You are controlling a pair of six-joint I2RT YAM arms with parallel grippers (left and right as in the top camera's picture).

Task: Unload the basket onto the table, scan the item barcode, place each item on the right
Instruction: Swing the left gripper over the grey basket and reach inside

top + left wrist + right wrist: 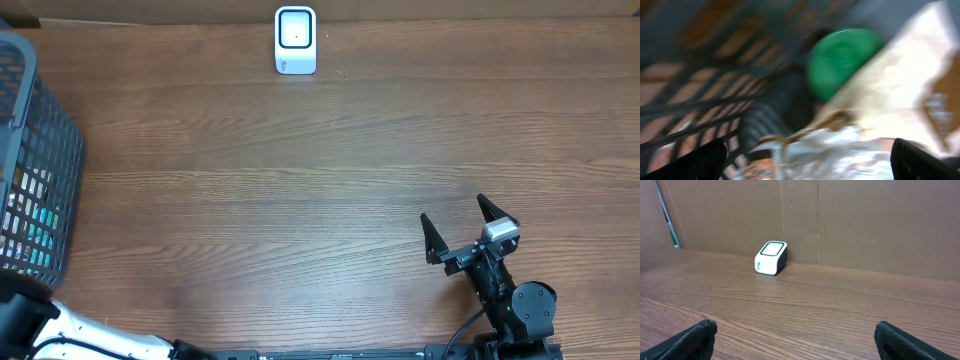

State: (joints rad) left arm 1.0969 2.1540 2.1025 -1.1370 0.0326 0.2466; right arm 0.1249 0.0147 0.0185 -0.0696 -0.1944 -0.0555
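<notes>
While down in basket at 9 o'clock, left gripper: spread, empty; grip one item firmly.
Right gripper: spread, idle at 5 o'clock.
Scanner: at 12 o'clock; face barcode toward it.

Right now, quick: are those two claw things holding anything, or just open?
left gripper: jaws open, holding nothing, down in the basket.
right gripper: jaws open, empty, above the table.
</notes>
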